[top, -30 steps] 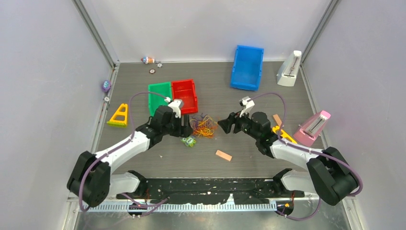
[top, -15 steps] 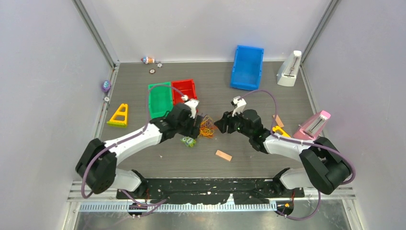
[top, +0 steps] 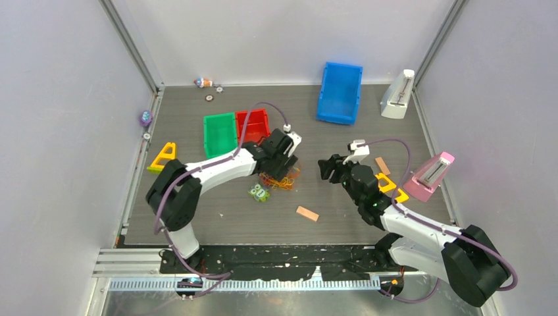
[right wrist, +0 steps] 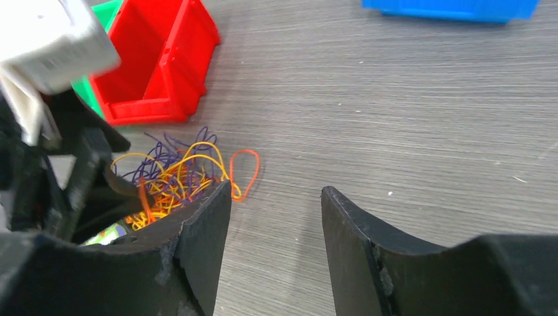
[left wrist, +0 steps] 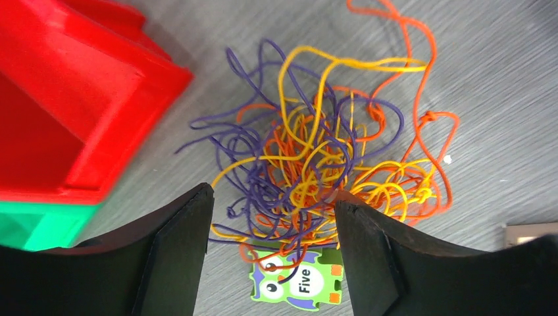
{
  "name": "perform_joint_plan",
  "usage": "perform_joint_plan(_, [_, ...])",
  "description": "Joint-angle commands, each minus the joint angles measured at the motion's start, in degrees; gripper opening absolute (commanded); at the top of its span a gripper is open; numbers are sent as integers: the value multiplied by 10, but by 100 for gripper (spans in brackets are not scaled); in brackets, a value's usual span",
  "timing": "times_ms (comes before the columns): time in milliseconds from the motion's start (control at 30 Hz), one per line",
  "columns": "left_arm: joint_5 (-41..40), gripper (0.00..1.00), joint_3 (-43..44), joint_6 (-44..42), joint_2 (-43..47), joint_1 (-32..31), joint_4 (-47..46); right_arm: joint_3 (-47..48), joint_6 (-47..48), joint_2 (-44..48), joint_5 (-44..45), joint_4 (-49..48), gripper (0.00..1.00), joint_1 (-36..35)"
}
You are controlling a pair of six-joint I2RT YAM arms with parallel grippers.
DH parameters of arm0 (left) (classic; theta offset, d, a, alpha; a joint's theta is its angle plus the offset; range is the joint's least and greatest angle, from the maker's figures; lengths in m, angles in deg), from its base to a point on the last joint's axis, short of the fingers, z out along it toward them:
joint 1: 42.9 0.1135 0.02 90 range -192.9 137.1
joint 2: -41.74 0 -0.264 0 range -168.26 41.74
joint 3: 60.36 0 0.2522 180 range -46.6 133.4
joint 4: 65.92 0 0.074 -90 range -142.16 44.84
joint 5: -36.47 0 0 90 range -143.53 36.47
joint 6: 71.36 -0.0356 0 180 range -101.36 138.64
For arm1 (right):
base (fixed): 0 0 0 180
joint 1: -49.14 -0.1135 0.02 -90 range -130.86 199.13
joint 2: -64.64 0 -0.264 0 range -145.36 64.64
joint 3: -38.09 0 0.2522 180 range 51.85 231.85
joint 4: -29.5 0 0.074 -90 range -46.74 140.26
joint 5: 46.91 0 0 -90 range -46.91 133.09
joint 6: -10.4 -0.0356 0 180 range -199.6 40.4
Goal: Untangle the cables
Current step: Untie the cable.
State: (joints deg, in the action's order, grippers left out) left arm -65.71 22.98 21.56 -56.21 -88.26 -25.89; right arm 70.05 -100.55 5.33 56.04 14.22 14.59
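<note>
Since a second ago, the left pincer [left wrist: 273,197] has swung across and forward to stand over the cables [left wrist: 322,164], while the right pincer [right wrist: 275,191] has drawn back towards its own side.

Step in hand, by judgement: the first pick from the heap. No strand lies separated yet.

Left pincer: jaws wide, straddling the near edge of the tangle. Loose purple and yellow loops lie between the fingers, and nothing is gripped.

Right pincer: jaws apart, nothing between them, above bare bench [right wrist: 395,131]. The tangle lies ahead and to its left, apart from it.

The next move probably calls for closing on one outlying loop, such as the orange one far right of the left pincer, with a counter-hold from the other side.

Obstructions: the red bin [left wrist: 79,99] sits ahead and left of the left pincer, just beside the strands. The green "Five" card [left wrist: 299,283] lies partly under the near strands and may lift with them.
</note>
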Motion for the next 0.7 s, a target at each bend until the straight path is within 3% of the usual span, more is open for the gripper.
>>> perform_joint_plan(0, [26, 69, 23, -4, -38, 3, 27, -13, -8, 29, 66, -30, 59, -1])
perform_joint_plan(33, [33, 66, 25, 2, -48, 6, 25, -14, -8, 31, 65, -32, 59, -1])
perform_joint_plan(67, [48, 57, 29, 10, -56, 11, 23, -15, -8, 31, 65, -32, 59, -1])
perform_joint_plan(133, [96, 13, 40, 44, -78, 31, 25, -15, -8, 30, 62, -34, 59, -1])
perform_joint_plan(167, [129, 1, 46, 64, -85, 42, 26, -15, -8, 29, 58, -36, 59, -1])
perform_joint_plan(267, [239, 0, 30, 111, -70, 81, -10, -16, -4, 22, 31, -48, 59, 0])
perform_joint_plan(367, [348, 0, -25, 177, -21, 116, -105, -17, 4, 9, -32, -85, 62, 2])
perform_joint_plan(467, [461, 0, -101, 282, 34, 150, -255, -26, 5, -8, -128, -138, 71, 2])
perform_joint_plan(667, [565, 0, -214, 513, 75, 193, -566, -43, -7, -29, -232, -238, 83, 4])
